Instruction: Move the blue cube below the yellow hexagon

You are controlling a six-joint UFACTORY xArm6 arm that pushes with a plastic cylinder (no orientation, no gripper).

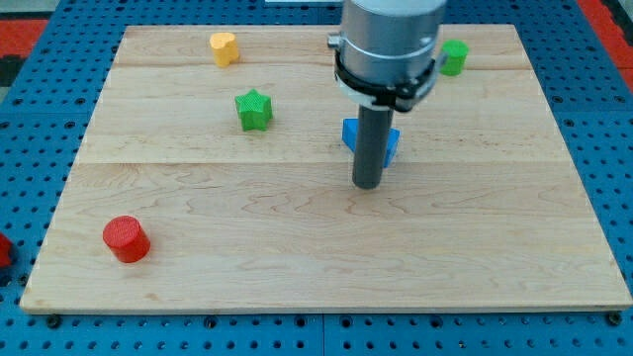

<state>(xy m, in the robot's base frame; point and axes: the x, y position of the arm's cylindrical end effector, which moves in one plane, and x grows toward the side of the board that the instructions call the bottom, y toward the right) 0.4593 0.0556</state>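
Observation:
The blue cube (351, 133) sits near the board's middle, partly hidden behind my rod. My tip (368, 185) rests on the board just below the cube, at its lower edge; I cannot tell whether they touch. A yellow block (225, 46) lies near the view's top, left of centre; its shape looks closer to a heart than a hexagon. It is far up and to the left of the blue cube.
A green star (253, 109) lies between the yellow block and the blue cube. A green block (454, 55) sits at the top right, partly behind the arm. A red cylinder (126, 238) stands at the bottom left. The wooden board (475, 247) lies on a blue pegboard.

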